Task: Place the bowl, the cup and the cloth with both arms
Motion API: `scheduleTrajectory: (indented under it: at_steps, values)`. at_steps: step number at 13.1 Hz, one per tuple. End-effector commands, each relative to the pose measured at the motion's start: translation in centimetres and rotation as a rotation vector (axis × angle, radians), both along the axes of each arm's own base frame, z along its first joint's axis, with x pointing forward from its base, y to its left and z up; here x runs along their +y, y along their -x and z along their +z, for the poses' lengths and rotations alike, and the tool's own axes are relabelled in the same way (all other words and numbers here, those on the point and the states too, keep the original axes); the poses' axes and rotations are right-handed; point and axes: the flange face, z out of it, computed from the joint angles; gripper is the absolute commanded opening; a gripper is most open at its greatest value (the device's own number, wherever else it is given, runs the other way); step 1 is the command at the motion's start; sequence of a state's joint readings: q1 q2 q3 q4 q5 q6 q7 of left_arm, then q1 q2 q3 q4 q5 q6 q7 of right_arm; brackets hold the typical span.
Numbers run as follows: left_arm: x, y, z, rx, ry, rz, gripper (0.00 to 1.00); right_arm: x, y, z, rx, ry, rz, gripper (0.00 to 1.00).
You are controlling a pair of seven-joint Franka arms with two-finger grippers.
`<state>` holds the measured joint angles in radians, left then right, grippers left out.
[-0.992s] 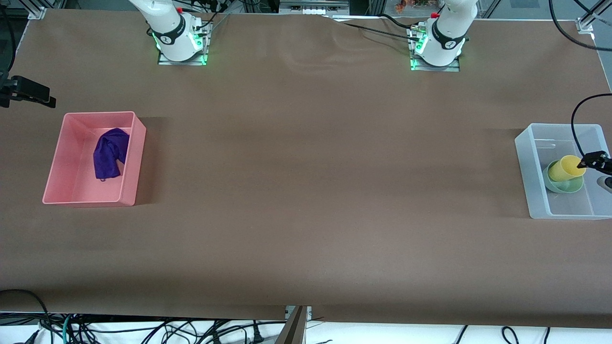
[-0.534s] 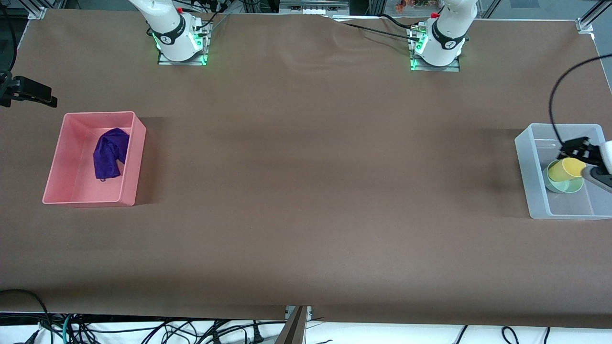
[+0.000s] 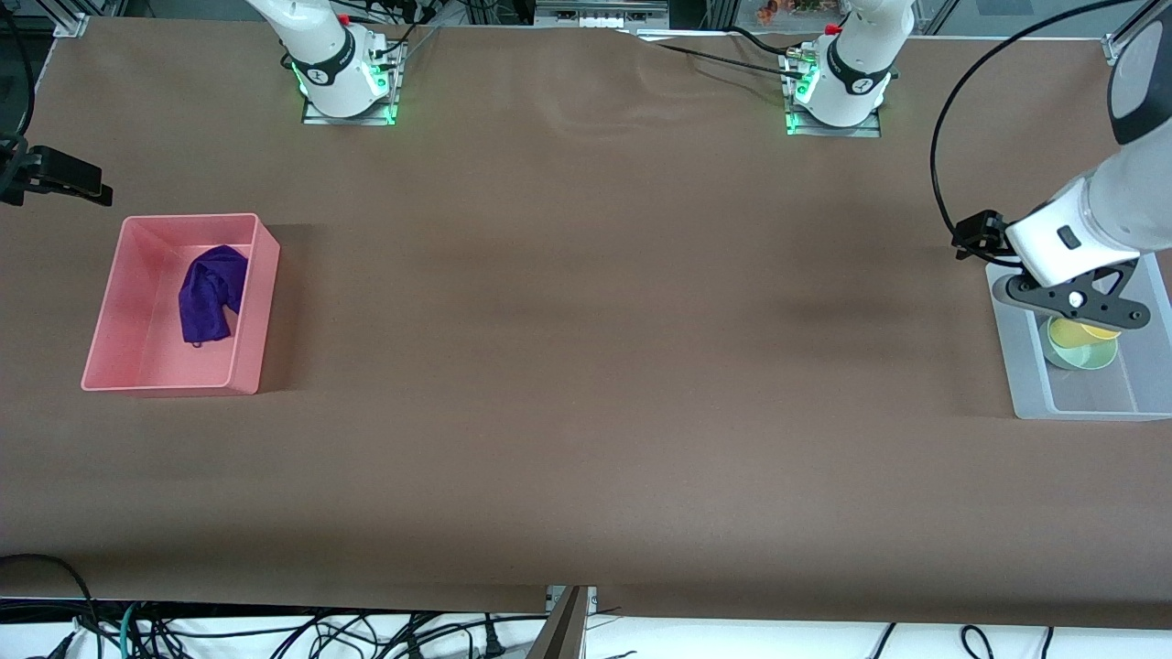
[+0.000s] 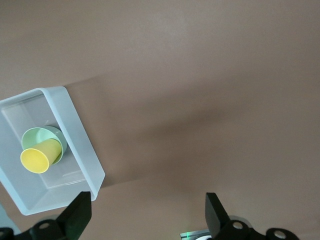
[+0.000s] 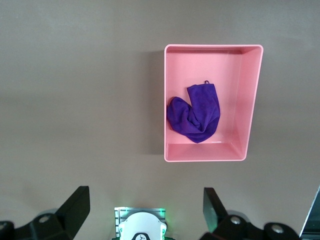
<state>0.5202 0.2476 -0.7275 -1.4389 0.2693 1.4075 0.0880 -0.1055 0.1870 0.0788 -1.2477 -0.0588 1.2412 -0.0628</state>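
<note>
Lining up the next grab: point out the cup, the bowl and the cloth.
cup (image 4: 36,158): left wrist view, on its yellow mouth.
bowl (image 4: 37,133): left wrist view, on its green rim.
cloth (image 5: 195,115): right wrist view, on its rumpled middle.

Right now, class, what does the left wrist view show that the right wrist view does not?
Only the left wrist view: the cup lying tipped in the bowl, inside the clear bin, with the left claw open. Only the right wrist view: the cloth in the pink bin, with the right claw open. Both: the brown table.
</note>
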Motion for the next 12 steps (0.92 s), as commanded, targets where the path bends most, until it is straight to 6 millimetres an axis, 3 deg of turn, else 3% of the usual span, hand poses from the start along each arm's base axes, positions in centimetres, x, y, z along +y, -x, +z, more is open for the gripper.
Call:
scheduleTrajectory:
  at_steps: [1, 2, 3, 7, 12]
  values:
    - [-0.9, 1.1, 1.6, -0.031, -0.005, 0.050, 1.00, 0.2, 0.4, 0.3, -0.003, 0.011, 0.014, 1.00]
    - [0.5, 1.2, 1.7, -0.037, 0.043, 0.104, 1.00, 0.1, 0.4, 0.3, -0.004, 0.011, 0.013, 1.00]
    - [0.7, 1.7, 1.3, -0.057, 0.082, 0.134, 1.00, 0.0, 0.3, 0.2, -0.003, 0.011, 0.011, 1.00]
    - [1.0, 6.4, 1.0, -0.238, 0.103, 0.126, 1.00, 0.0, 0.3, 0.2, -0.004, 0.010, 0.010, 1.00]
    - [0.7, 6.7, 0.9, -0.240, 0.103, 0.121, 1.00, -0.2, 0.3, 0.2, -0.004, 0.007, 0.006, 1.00]
